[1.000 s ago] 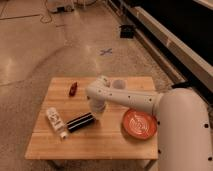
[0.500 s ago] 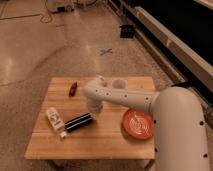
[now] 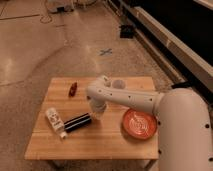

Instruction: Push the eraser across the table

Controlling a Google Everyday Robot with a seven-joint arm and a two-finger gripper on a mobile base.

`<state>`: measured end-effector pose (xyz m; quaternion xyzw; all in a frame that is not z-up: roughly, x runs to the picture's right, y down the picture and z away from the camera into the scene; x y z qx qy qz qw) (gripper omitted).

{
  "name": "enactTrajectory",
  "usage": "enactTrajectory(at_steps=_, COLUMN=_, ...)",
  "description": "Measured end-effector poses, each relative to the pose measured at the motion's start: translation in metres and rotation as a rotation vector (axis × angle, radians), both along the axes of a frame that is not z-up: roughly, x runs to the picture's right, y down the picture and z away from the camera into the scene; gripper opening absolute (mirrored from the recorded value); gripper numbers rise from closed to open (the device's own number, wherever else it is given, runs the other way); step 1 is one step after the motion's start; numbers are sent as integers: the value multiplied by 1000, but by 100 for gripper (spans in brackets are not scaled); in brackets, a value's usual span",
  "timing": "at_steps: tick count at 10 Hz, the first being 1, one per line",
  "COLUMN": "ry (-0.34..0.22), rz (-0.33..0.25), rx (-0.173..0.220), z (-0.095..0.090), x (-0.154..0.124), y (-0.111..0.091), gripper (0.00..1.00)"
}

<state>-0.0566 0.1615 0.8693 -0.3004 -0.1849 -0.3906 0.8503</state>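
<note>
On the light wooden worktop (image 3: 55, 145), a white labelled bottle (image 3: 55, 121) is laid near the left edge, its label print too small to be read, with a small dark-red object (image 3: 73, 89) set farther back and the black eraser (image 3: 77, 122) placed just right of the bottle, angled up toward the right. The end effector (image 3: 98, 112) is positioned low at the eraser's right end; it is partly open, but whether contact is made cannot be told. An orange plate (image 3: 139, 123) is located at the right, and speckled concrete floor bearing a blue cross mark (image 3: 105, 51) is seen beyond.
</note>
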Motion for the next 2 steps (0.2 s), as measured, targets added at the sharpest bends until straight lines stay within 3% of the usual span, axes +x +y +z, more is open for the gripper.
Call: enactTrajectory(at_steps=2, ry=-10, rz=-4, rx=5, z=-3, x=-16, y=-1, gripper=27)
